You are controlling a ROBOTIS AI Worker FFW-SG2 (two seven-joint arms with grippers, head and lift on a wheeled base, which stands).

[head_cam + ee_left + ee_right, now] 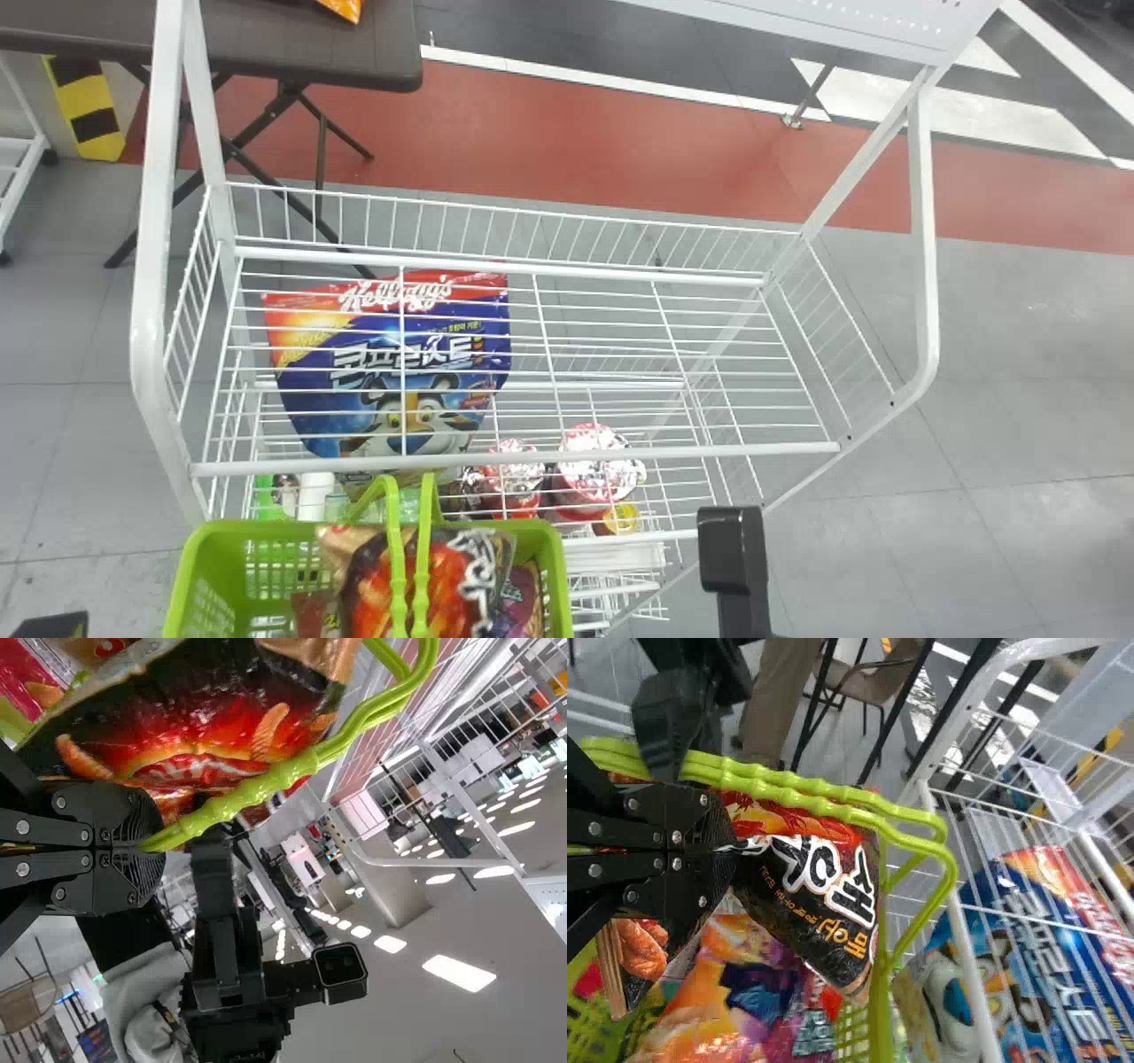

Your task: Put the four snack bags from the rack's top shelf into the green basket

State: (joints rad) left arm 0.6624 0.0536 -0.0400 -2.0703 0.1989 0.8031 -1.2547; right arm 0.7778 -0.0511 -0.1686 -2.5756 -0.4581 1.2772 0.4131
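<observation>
1. The right gripper [728, 848] has its fingers drawn narrow on the silvery edge of a black-and-red snack bag [811, 899], which is at the mouth of the green basket [266, 526], in front of the rack [925, 266].
2. The left gripper [149, 848] holds the basket's handles [257, 790], its fingers closed around them, presumably to steady the load.
3. The step in hand looks like placing this bag. A purple packet [523, 607] is already in the basket, so the job seems well along; I cannot tell whether this is the last of the four.
4. Next, the bag probably wants easing down past the handles, then letting go once the contents below support it. The handles cross over its front and could snag it or drag it back up.
5. The head view gives the basket's place against the rack, with a cereal bag [310, 408] and foil-topped cups [592, 470] seen through the shelf wires. The right wrist view adds the pinched edge close up and an orange packet [713, 1028] beneath; the left wrist view adds the grip on the handles.
</observation>
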